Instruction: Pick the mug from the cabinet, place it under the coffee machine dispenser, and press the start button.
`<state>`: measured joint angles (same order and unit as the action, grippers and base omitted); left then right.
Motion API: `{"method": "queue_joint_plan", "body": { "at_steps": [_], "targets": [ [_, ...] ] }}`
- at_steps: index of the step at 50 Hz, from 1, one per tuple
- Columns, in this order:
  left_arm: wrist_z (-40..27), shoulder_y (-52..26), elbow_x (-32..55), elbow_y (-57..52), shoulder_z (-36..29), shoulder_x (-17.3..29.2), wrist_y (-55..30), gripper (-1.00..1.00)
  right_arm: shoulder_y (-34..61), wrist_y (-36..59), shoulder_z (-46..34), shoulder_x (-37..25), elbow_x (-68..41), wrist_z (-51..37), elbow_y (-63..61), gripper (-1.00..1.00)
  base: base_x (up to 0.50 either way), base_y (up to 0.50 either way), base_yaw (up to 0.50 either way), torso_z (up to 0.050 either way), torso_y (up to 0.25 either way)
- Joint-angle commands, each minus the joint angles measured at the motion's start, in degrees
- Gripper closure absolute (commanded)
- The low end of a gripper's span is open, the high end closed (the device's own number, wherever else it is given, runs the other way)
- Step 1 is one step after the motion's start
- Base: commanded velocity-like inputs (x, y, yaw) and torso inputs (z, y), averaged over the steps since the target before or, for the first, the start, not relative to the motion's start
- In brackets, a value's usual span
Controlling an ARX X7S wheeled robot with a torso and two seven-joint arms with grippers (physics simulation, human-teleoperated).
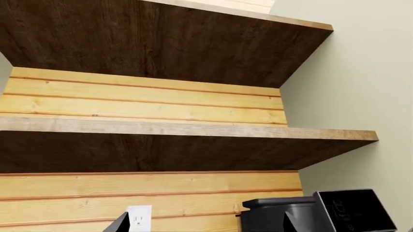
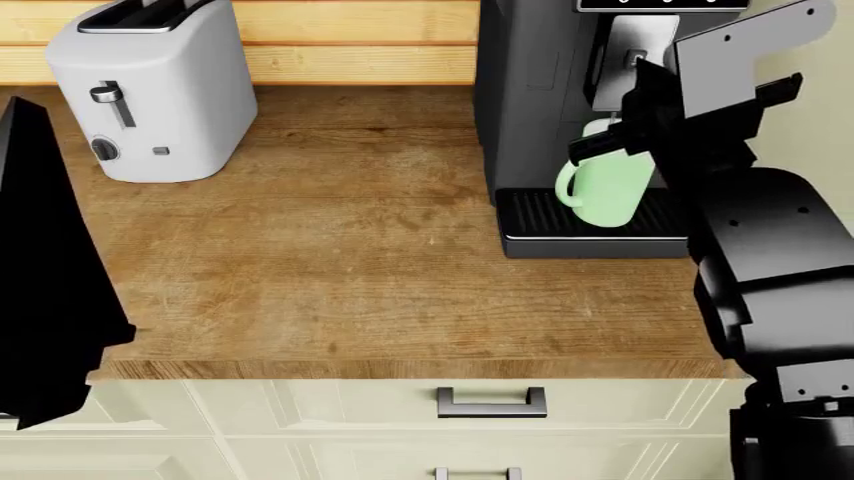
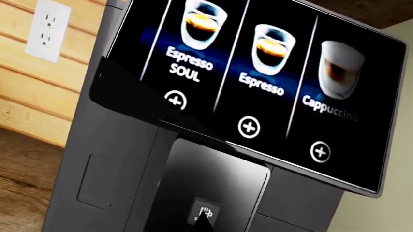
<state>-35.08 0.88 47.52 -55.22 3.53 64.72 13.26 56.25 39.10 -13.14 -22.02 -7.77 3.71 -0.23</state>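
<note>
The pale green mug (image 2: 607,190) stands upright on the ribbed drip tray (image 2: 531,214) of the dark coffee machine (image 2: 534,90), under the dispenser (image 2: 617,58), handle to the left. My right gripper (image 2: 641,85) is up against the dispenser front above the mug. In the right wrist view its fingers show as a single dark tip (image 3: 205,224), shut, touching the lit start button (image 3: 205,211) on the dispenser (image 3: 216,183). My left gripper (image 1: 206,230) is open and empty, pointing up at wall shelves; its arm (image 2: 40,280) is at the counter's left edge.
A white toaster (image 2: 154,90) stands at the back left of the wooden counter (image 2: 347,270). Cabinet drawers with handles (image 2: 491,402) lie below the front edge. The machine's screen (image 3: 258,82) shows drink choices. Two wooden shelves (image 1: 187,130) and a wall outlet (image 1: 139,217) are above.
</note>
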Motion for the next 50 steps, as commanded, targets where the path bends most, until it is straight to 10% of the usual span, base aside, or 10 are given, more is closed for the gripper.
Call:
{"method": "queue_joint_plan", "body": {
  "at_steps": [1, 50],
  "targets": [
    [-0.08, 0.31, -0.08, 0.05, 0.09, 0.02, 0.17, -1.0, 0.34, -0.34, -0.37, 0.0, 0.77, -0.3, 1.62, 1.0, 0.0, 0.0, 0.0, 0.0, 0.0],
    [-0.3, 1.38, -0.26, 0.06, 0.63, 0.13, 0.89, -1.0, 0.07, 1.53, -0.65, -0.69, -0.02, -0.55, -0.49, 1.0, 0.01, 0.0, 0.0, 0.0, 0.0]
  ]
}}
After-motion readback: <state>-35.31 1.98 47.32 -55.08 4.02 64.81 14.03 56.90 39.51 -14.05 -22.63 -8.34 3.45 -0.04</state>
